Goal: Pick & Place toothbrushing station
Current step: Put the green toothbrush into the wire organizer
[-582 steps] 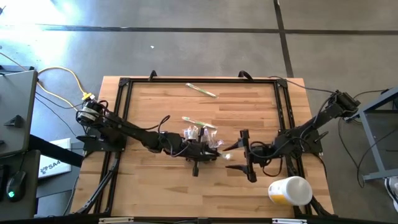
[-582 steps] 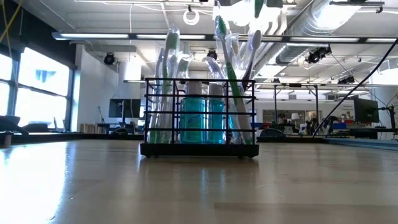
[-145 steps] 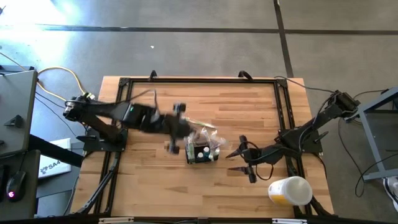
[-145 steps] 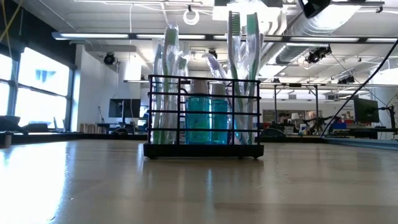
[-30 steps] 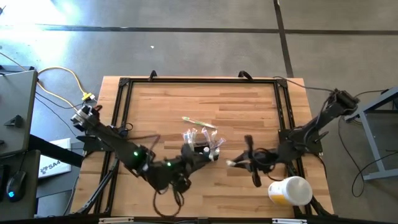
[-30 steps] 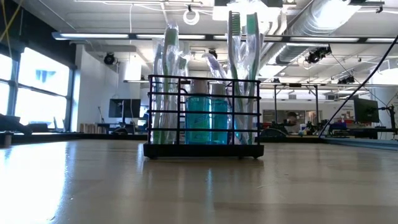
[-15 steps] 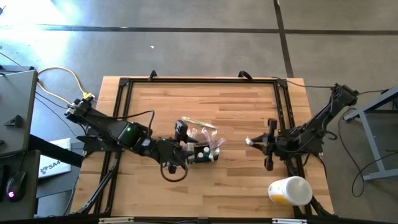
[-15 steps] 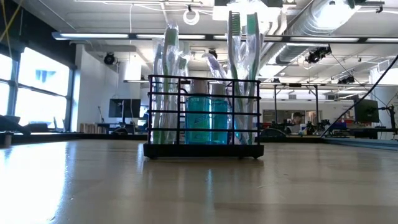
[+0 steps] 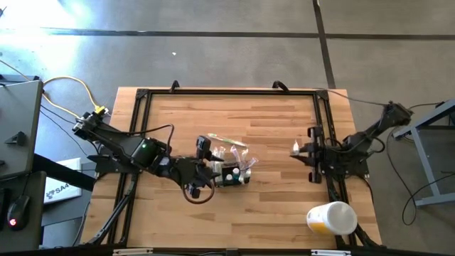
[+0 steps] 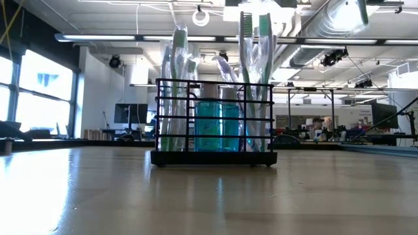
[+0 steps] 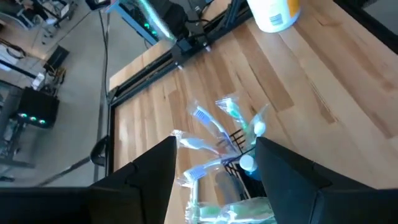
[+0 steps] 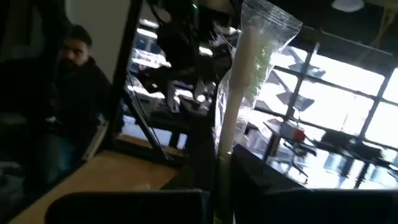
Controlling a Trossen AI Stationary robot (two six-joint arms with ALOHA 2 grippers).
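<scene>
Caddy [image 9: 231, 173] sits upright mid-surface, packed w/ wrapped brushes [image 10: 251, 72] and two blue bottles [image 10: 212, 124]; the low view shows it flat on its base.

Left tool [image 9: 206, 165] is right at the caddy's side, fingers [image 11: 143, 186] part open w/ nothing between them. In its wrist view the brush heads fan out ahead, just past the fingertips.

Right tool [image 9: 307, 151] is well apart from the caddy, near the frame rail [image 9: 320, 128], clamped shut on a wrapped brush [image 12: 239, 106] that stands up out of the grip.

Risks, as I judge them:
- The brush heads lean outward toward the left tool. If it closes in as it stands, a finger prob snags a wrapper and tips the caddy or flicks a brush out.
- The caddy looks light and top-heavy, so a side push from one finger would likely slide it rather than seat the grip. The fingers need to straddle the wall evenly.
- The right tool's brush is held low on a slick wrapper, so it could pivot or slip during a swing. If it's dropped in at a tilt it may catch on the brushes already in the caddy.
- Both arms heading for the caddy at once would mean collision.
- One loose brush [image 9: 226, 141] lies on the surface [image 9: 270, 213] just behind the caddy, and the cup [image 9: 331, 217] stands upright near the right arm. Either could be swept off.
</scene>
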